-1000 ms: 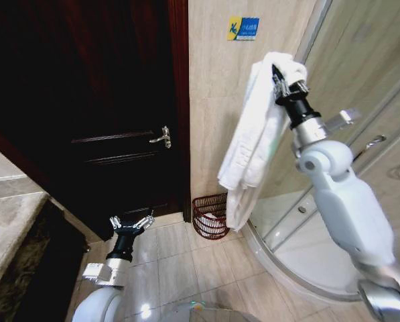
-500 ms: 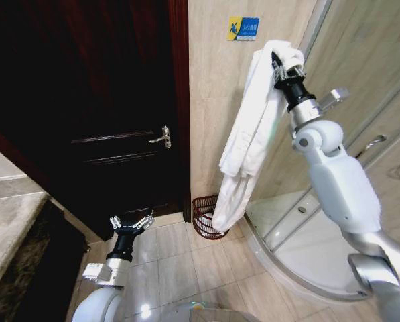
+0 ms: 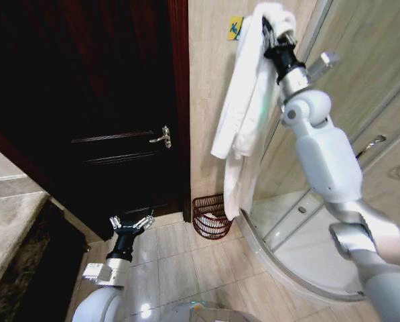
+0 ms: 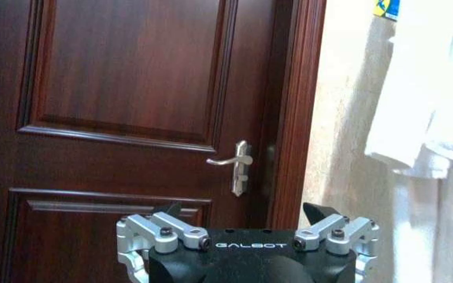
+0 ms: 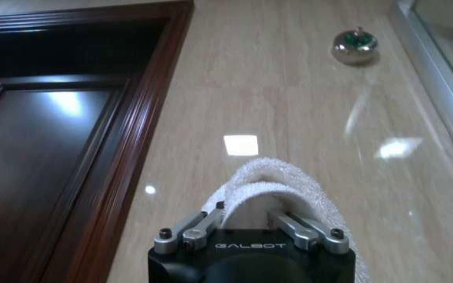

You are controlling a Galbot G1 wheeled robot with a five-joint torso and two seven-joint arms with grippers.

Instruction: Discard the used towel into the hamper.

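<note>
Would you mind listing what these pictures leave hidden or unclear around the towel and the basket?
- Head view: the white terry towel hangs in front of the dark red-brown wire hamper, hiding its right side; its contents cannot be told.
- Head view: the right gripper is wrapped in towel folds, hiding its fingertips.
- Left wrist view: the open left gripper is cut off by the bottom edge.
</note>
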